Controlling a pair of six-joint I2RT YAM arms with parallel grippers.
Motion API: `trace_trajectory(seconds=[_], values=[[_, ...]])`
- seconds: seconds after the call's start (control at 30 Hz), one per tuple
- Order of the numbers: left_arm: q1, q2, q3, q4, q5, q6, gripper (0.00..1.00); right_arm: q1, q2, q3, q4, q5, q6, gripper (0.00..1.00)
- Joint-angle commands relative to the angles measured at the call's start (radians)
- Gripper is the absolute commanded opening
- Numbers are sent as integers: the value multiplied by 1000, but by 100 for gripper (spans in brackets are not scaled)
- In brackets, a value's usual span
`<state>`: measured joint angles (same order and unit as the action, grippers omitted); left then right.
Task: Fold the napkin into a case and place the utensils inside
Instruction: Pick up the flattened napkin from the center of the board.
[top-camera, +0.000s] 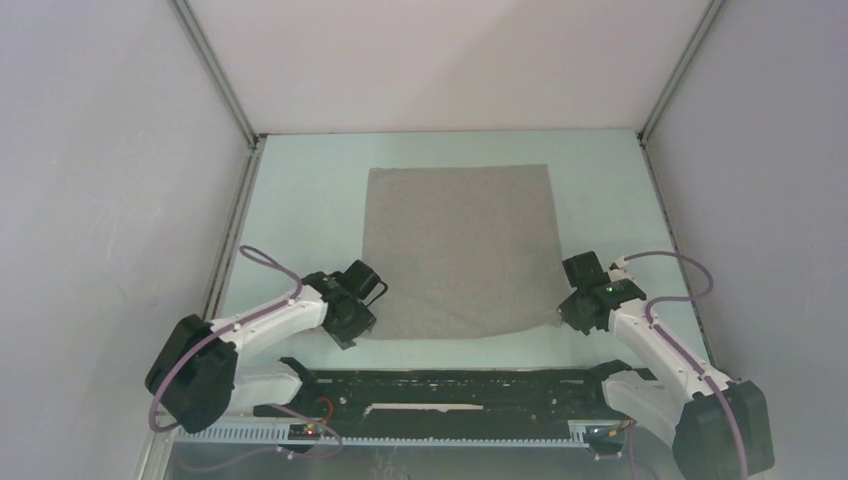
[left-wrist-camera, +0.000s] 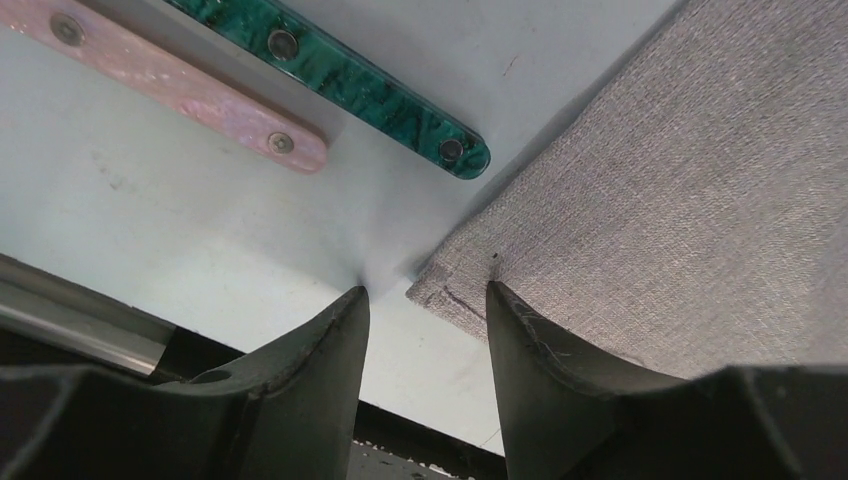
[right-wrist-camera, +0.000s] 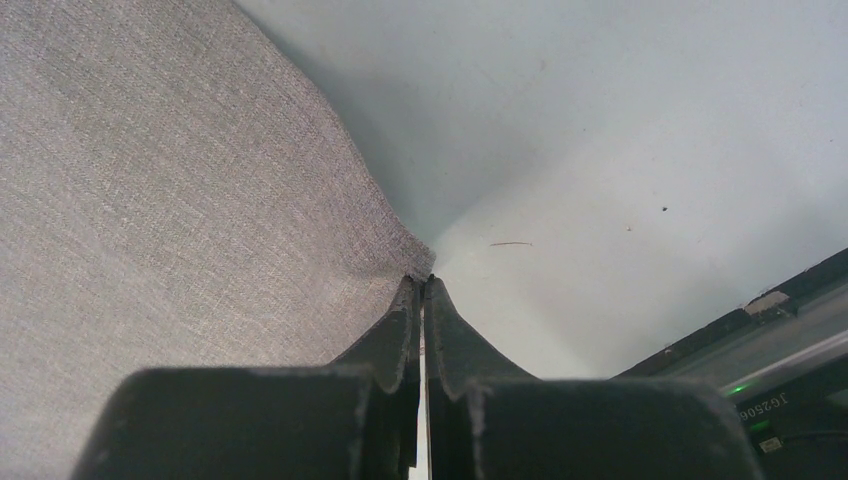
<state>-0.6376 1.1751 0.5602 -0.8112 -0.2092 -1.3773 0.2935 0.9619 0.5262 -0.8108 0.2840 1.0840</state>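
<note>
The napkin (top-camera: 458, 250) lies spread flat as a grey square in the middle of the table (top-camera: 300, 200), not yet folded. Its near right corner meets the right gripper (right-wrist-camera: 421, 283), whose fingers are pressed tight together. The cloth rises slightly there with shadow under it, so the corner seems nipped between the tips, though the wrist view hides the very edge. The left gripper (left-wrist-camera: 425, 297) is at the near left corner with its fingers parted. The corner sits in the gap, ungrasped, and one finger (left-wrist-camera: 530, 340) lies over the cloth. Beyond that corner, just beside the napkin's left edge, a green handle (left-wrist-camera: 350, 80) and a pink handle (left-wrist-camera: 170, 85) rest side by side.
</note>
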Motion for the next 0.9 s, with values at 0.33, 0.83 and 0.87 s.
trace_trajectory(seconds=[0.33, 0.83, 0.87], values=[[-27, 230, 46, -33, -58, -87, 47, 6, -75, 0, -31, 49, -21, 0], [-2, 142, 83, -1, -175, 40, 0, 26, -126, 0, 15, 21, -108, 0], [-3, 115, 97, -3, -192, 60, 0, 32, -129, -2, 41, 6, -135, 0]])
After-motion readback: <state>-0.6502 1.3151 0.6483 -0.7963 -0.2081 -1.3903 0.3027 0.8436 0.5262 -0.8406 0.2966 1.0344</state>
